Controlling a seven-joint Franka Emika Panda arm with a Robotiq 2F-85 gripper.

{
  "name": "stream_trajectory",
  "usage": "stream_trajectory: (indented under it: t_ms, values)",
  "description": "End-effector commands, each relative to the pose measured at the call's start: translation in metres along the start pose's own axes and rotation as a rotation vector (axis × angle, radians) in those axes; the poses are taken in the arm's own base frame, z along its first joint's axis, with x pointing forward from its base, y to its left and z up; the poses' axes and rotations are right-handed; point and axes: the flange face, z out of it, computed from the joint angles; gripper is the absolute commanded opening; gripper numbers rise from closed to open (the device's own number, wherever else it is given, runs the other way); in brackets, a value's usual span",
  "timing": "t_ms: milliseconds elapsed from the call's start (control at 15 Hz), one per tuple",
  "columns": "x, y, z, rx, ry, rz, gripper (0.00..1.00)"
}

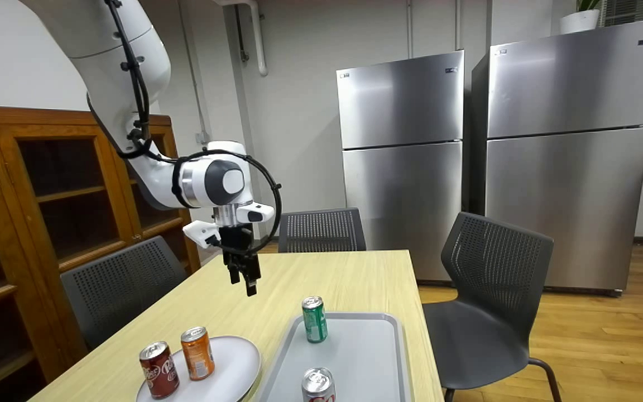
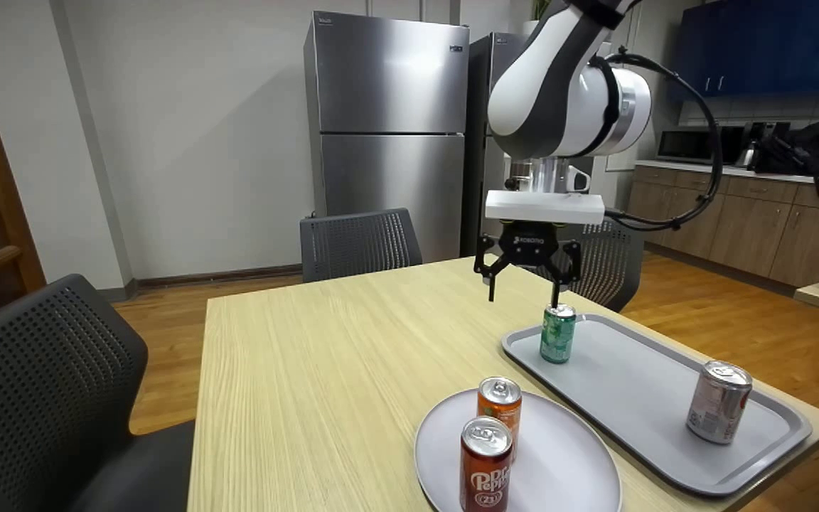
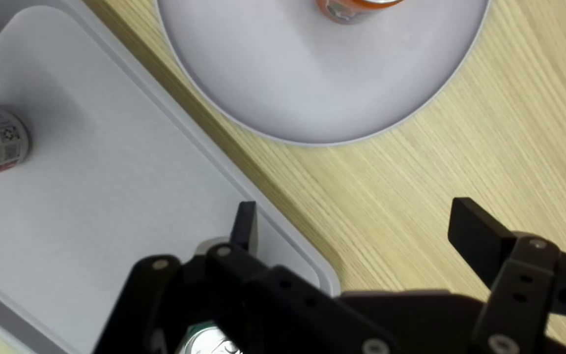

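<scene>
wrist view shows the gripper spread wide with nothing between its fingers, one seen against the grey tray and the other against the wooden table. the green can stands upright near one end of that tray, apart from the gripper and off to the side of the gap; just how far off is hard to judge, since the linkage covers much of its lid from above. in an exterior view one fingertip lines up with that lid, so dropping straight down from here could clip it and tip the can. a clean grasp would call for shifting sideways at this height until the can sits centred between the fingers, then lowering slowly with them upright. closing low on the body, gently, should suit a thin-walled can better than squeezing its rim. the silver can stands at the tray's other end, and the orange can and dr pepper can share the round plate, all well apart from the green can.
</scene>
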Motion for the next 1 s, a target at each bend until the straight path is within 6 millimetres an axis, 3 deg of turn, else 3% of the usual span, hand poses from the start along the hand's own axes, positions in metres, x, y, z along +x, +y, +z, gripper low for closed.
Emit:
stream_trajectory:
  t_ms: [0,533,933]
  values:
    - [-0.024,-0.018,-0.003,0.019,-0.009,0.032,1.00]
    - [-0.057,-0.047,0.013,0.036,-0.034,0.029,1.00]
    - [-0.065,-0.054,0.032,0.020,-0.046,0.020,1.00]
